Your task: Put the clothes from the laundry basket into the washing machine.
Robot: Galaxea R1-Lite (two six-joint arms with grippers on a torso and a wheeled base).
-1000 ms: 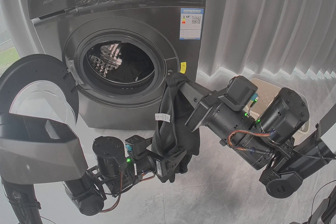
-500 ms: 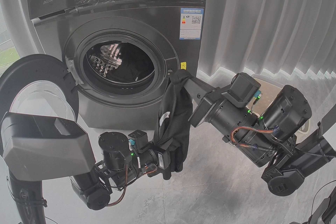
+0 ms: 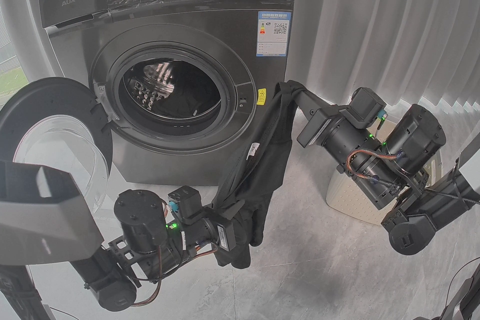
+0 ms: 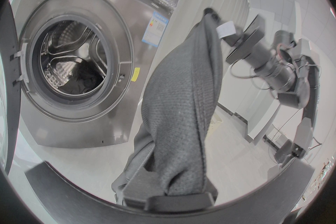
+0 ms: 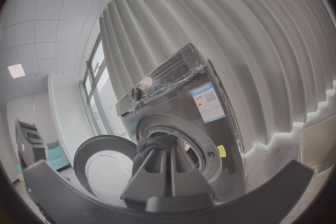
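A black garment [image 3: 262, 161] with a white tag hangs stretched between my two grippers, in front of the washing machine [image 3: 165, 26]. My right gripper [image 3: 292, 88] is shut on its upper end, to the right of the open drum [image 3: 172, 88]. My left gripper [image 3: 239, 236] is shut on its lower end, near the floor below the drum. In the left wrist view the garment [image 4: 182, 105] rises from my own fingers up to the right gripper [image 4: 210, 13]. The right wrist view has the bunched cloth [image 5: 154, 146] at my fingertips. Dark clothes lie inside the drum. The cream laundry basket [image 3: 350, 196] stands on the floor behind my right arm.
The round machine door [image 3: 55, 126] is swung wide open to the left, close to my left arm. White curtains [image 3: 390, 16] hang behind and to the right of the machine. Bare grey floor [image 3: 310, 266] lies in front.
My right gripper has moved to the right and slightly up, pulling the garment taut and slanted. My left gripper has closed on the garment's lower end and moved a little up.
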